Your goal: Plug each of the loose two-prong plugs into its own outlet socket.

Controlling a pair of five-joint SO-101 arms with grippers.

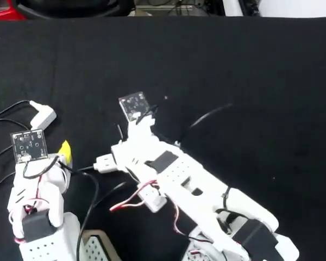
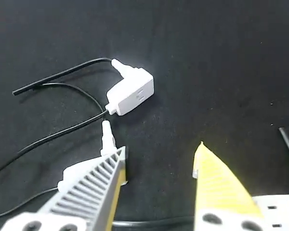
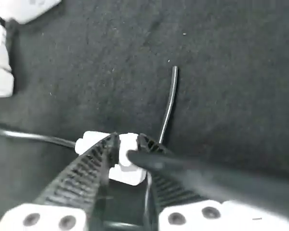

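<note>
A white outlet socket point(image 2: 132, 91) lies on the black cloth with a black cord; it also lies at the far left of the table point(image 1: 42, 115). My left gripper point(image 2: 160, 149) hangs open just short of it, grey finger and yellow finger point(image 1: 66, 149) apart, nothing between them. A second outlet socket, with a plug point(image 2: 107, 138) in it, lies partly under the grey finger. My right gripper point(image 3: 127, 144) is shut on a second white plug point(image 3: 123, 166), low over the cloth near the table's middle point(image 1: 104, 163), right of the left arm. The two sockets lie beyond it.
Black cords point(image 2: 53, 79) curl across the cloth left of the sockets. A loose black wire point(image 3: 168, 106) lies just past the right gripper. The held plug's cord point(image 1: 92, 190) sticks up past the right wrist camera. Open black cloth point(image 1: 250, 81) spreads to the far right.
</note>
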